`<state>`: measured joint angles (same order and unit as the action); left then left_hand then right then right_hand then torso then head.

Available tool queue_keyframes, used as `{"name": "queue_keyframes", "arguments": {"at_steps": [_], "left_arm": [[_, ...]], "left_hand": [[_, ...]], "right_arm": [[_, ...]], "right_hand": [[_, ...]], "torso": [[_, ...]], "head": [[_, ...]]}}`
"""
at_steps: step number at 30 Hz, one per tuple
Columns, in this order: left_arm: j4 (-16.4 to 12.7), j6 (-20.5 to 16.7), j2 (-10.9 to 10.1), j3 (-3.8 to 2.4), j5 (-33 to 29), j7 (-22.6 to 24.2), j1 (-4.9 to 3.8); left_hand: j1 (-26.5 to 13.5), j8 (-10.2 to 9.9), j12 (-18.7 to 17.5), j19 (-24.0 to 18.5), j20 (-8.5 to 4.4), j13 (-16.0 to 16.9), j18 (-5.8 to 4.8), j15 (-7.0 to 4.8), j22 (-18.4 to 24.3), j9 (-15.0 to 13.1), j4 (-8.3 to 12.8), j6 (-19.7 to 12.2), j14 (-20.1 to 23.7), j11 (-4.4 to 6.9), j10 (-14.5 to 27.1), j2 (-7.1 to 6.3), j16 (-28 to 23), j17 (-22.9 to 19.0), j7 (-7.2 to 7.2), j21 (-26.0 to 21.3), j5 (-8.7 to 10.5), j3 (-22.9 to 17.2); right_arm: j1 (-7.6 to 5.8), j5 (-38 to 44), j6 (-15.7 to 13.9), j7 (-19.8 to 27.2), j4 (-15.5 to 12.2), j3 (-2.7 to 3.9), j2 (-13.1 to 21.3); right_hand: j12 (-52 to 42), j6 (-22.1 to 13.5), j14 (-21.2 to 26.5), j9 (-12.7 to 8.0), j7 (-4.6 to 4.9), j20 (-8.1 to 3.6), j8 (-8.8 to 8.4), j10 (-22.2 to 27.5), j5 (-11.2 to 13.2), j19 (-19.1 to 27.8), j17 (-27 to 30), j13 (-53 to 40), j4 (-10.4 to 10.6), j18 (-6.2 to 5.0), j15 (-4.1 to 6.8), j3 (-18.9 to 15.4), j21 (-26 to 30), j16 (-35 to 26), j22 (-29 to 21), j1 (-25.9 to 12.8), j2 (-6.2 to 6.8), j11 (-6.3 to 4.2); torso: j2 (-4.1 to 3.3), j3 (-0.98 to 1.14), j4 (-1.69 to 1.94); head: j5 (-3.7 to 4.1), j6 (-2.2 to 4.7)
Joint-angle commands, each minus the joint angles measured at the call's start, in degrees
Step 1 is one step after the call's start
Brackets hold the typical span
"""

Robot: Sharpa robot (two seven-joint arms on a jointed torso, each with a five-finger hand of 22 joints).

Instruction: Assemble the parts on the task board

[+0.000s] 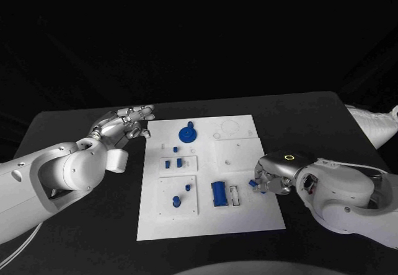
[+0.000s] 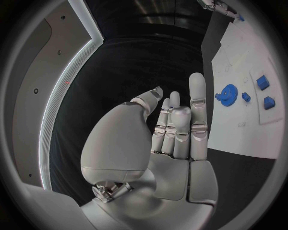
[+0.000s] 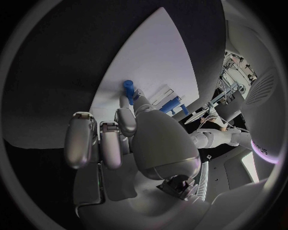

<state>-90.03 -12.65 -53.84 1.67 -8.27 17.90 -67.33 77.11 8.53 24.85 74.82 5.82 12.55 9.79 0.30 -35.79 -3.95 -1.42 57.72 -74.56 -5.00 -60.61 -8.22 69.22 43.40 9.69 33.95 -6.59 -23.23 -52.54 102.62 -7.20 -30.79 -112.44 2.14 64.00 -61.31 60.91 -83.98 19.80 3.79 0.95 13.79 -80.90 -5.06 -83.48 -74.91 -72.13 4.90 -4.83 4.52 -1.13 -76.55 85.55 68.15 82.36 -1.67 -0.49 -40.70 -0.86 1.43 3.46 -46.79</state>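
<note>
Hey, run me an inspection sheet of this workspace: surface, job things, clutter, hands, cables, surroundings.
Surface: black table, matte, bearing the flat white task board at its middle.
Job's things: blue gear-shaped part at the board's far end; long blue block near the close end; small blue peg at the board's right edge.
Clutter: nothing seen.
Hands: left hand beside the board's far left corner, fingers apart, holding nothing; right hand pinches the small blue peg.
Cables: a thin pale cable under the left arm.
Surroundings: dark backdrop; a white crumpled bag at the table's right edge.
</note>
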Motion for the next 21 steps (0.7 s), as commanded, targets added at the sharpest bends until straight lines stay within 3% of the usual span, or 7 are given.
{"name": "queue_keyframes", "arguments": {"at_steps": [1,11,21], "left_arm": [[-0.14,1.06,0.00,-0.03,0.27,0.15,0.00],[-0.28,1.01,-0.03,-0.02,0.50,0.16,-0.01],[-0.33,0.98,-0.08,-0.02,0.72,0.22,-0.01]], "left_hand": [[-0.28,0.39,0.07,-0.27,-0.04,0.07,0.56,-0.01,0.09,0.04,0.03,-0.32,0.42,-0.11,0.32,-0.12,-0.33,-0.06,0.07,-0.30,-0.23,0.36],[-0.28,0.39,0.07,-0.27,-0.04,0.07,0.56,-0.01,0.09,0.04,0.03,-0.32,0.42,-0.11,0.32,-0.12,-0.33,-0.06,0.07,-0.30,-0.23,0.36],[-0.28,0.39,0.07,-0.27,-0.04,0.07,0.56,-0.01,0.09,0.04,0.03,-0.32,0.42,-0.11,0.32,-0.12,-0.33,-0.06,0.07,-0.30,-0.23,0.36]], "right_arm": [[0.72,2.69,5.91,-1.33,0.68,-0.56,-0.14],[0.96,4.17,8.49,-1.49,1.47,-0.64,-0.84],[2.01,4.46,6.94,-1.53,2.11,-0.69,-1.51]], "right_hand": [[0.02,0.44,-4.65,-0.07,0.01,0.08,-0.30,0.07,0.26,-0.02,-8.52,-0.03,0.00,0.53,0.30,0.42,-0.07,0.03,0.03,1.66,-0.72,-0.41],[1.04,0.59,-4.58,-0.97,0.39,0.33,-1.81,0.40,-1.20,0.19,-8.27,0.45,0.11,0.45,0.02,2.89,0.29,-0.21,-0.38,-0.03,0.98,-0.07],[1.18,1.32,-4.63,-2.41,0.64,0.48,-3.81,0.37,-8.42,0.11,-8.41,0.35,-0.01,0.46,-0.11,9.41,0.24,-0.19,-0.17,-1.77,2.78,0.02]], "torso": [[0.00,0.01,-0.07],[0.01,0.01,0.03],[0.08,0.02,-0.05]], "head": [[0.08,-0.01],[0.22,-0.09],[0.18,-0.16]]}}
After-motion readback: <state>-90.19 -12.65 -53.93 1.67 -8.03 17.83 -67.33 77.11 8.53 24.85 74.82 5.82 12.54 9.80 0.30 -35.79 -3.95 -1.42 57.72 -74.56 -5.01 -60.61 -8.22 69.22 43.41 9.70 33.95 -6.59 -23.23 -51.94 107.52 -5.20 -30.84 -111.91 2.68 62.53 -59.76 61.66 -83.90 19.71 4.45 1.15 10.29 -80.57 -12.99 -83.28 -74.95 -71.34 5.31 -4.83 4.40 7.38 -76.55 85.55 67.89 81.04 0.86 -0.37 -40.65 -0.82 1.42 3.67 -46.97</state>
